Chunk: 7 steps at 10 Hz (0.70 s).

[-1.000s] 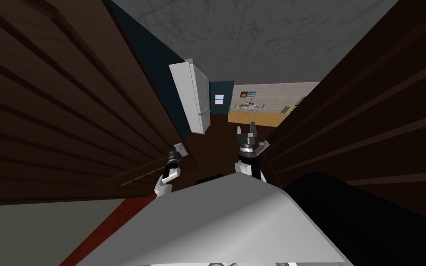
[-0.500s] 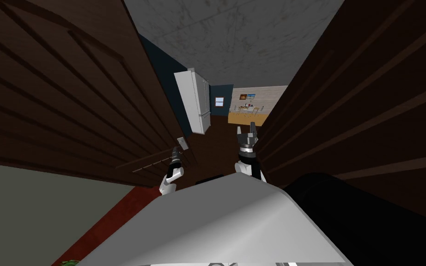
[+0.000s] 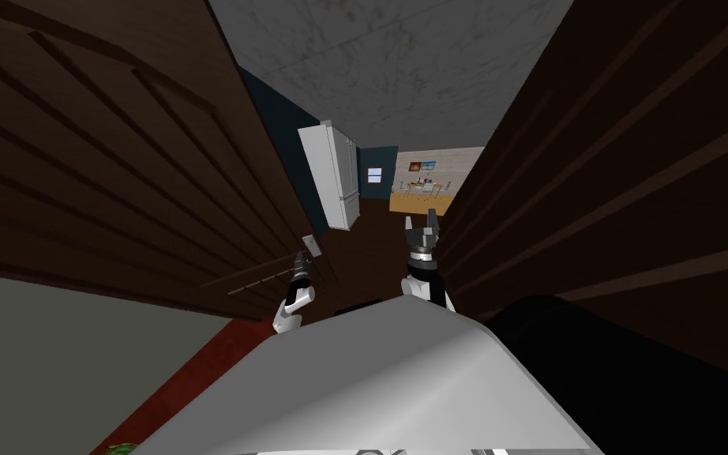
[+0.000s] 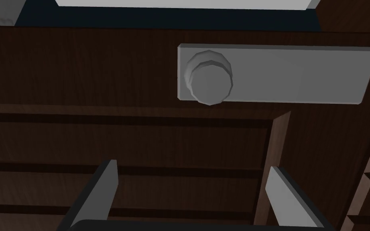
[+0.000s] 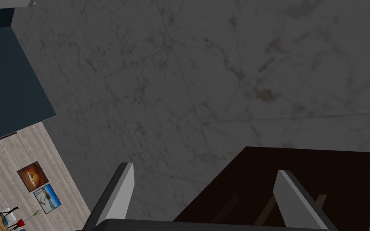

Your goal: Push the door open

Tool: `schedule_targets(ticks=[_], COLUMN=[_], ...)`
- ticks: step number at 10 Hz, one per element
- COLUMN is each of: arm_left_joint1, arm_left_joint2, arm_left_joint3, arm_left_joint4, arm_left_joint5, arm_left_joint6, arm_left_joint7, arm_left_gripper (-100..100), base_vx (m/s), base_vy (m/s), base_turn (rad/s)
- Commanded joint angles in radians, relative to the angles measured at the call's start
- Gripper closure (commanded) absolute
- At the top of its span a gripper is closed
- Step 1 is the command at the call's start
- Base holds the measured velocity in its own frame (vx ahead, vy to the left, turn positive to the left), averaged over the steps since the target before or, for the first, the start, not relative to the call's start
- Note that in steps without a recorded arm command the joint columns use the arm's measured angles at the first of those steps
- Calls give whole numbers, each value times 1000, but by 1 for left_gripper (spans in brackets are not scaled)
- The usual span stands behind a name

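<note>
Left pincer [image 4: 191, 165], blades apart and empty, faces the dark panelled door [image 4: 100, 136], whose round knob [image 4: 208, 78] sits just past its fingertips. Right pincer [image 3: 420, 219], also apart and empty, stands farther from the knob.

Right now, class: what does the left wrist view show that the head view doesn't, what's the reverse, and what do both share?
Left wrist view adds: the round grey knob. Head view adds: the right gripper and a far pale wall with small pictures. Shared: the dark brown panelled door, the grey rectangular plate and the open left gripper.
</note>
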<state>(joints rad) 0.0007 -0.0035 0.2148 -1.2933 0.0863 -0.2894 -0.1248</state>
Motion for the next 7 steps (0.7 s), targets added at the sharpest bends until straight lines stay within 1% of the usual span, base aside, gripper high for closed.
schedule_targets(ticks=[1,2,3,4,5,7], arm_left_joint1=[-8,-10,-12,-14,-16,-20], arm_left_joint2=[24,28,28,24,11,-24], arm_left_joint3=[6,8,10,12,14,18], arm_left_joint4=[10,13,17,20,25,32], arm_left_joint5=[1,1,2,2,2,3], arm_left_joint6=[-6,-9,-13,-16,-20,-27], arm_left_joint7=[0,0,0,0,0,1], arm_left_gripper=[-100,-100,-100,-100,-100,-100], base_vx=[225,236,233,210,225,204], base_vy=[84,92,57,8,-7,28], base_turn=[-28,-17,-20,-18,-17,-18])
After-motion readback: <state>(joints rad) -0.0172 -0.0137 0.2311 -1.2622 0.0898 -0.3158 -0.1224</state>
